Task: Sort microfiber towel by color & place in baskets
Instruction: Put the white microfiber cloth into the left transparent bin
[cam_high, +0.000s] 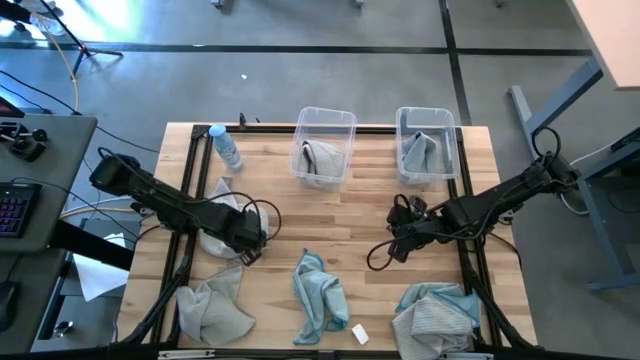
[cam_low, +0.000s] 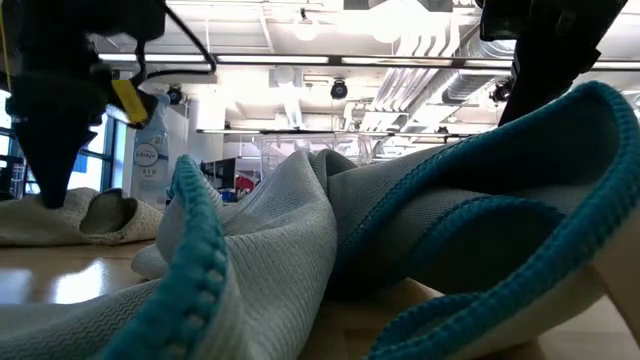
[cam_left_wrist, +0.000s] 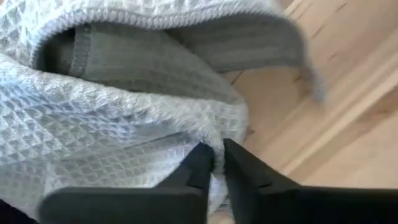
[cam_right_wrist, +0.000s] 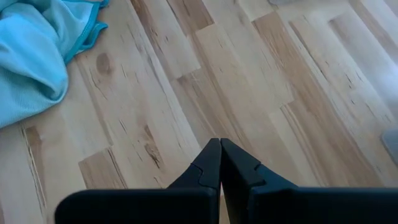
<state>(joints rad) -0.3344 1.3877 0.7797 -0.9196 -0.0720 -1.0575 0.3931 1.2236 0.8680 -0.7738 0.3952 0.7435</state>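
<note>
My left gripper (cam_high: 252, 250) (cam_left_wrist: 217, 149) is down at a pale grey microfiber towel (cam_high: 213, 238) lying on the table's left side and is shut on it. My right gripper (cam_high: 394, 248) (cam_right_wrist: 221, 143) hangs shut over bare wood right of centre. A second grey towel (cam_high: 210, 308) lies crumpled at the near left. A blue-teal towel (cam_high: 320, 295) lies near the middle of the near edge. A blue-and-grey heap (cam_high: 435, 318) sits at the near right. Two clear baskets (cam_high: 325, 113) (cam_high: 426, 110) stand at the far edge, each with a towel inside. My left gripper pinches a bunched fold of the grey towel (cam_left_wrist: 205, 134) between its two fingers, at the towel's side toward the table's middle. The fingers come from above, pointing down (cam_low: 50, 190). The rest of the towel (cam_low: 90, 218) lies slack on the table.
A small plastic bottle (cam_high: 227, 148) stands at the far left, near the left basket. A small white block (cam_high: 360, 335) lies by the near edge. Bare wood (cam_high: 330, 215) shows between the two grippers. Black rails run along the table's left and right sides.
</note>
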